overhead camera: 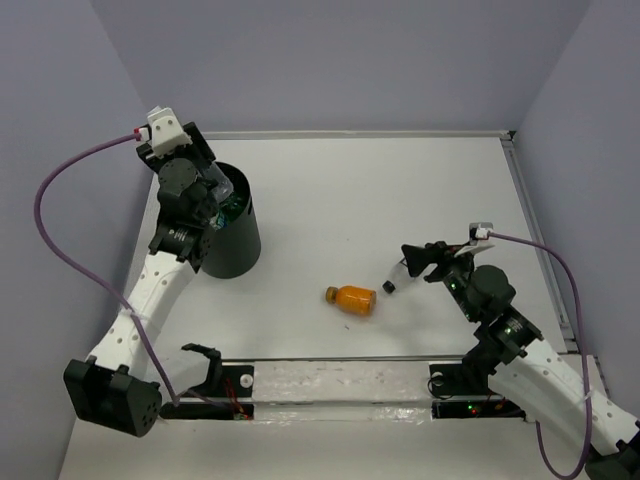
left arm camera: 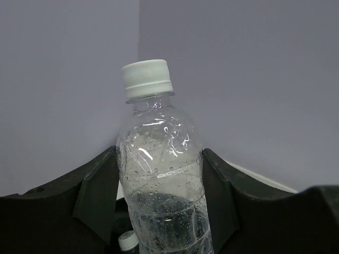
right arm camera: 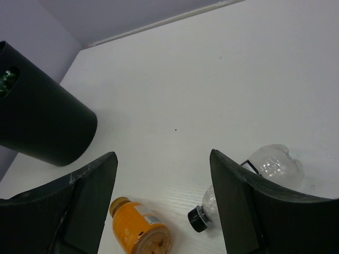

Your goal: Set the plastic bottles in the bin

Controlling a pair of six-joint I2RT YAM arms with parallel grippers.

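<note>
The left gripper [left arm camera: 160,159] is clamped on a clear white-capped bottle [left arm camera: 153,121], upright between the pads, right above the bin [overhead camera: 232,245]. The bottle's base runs off the wrist view's lower edge. A small white cap [left arm camera: 127,241] peeks out just beneath it, and what it belongs to is hard to tell. Inside the bin a sliver of green [right arm camera: 6,82] shows, and the rest of its inside is dark. Well away from the bin, on the table [overhead camera: 400,190], the orange bottle [overhead camera: 352,298] lies on its side. Farther from the bin again, a clear dark-capped bottle [right arm camera: 270,166] lies half hidden behind one finger of the right gripper [right arm camera: 163,156], which hangs over it, jaws apart, holding nothing.
</note>
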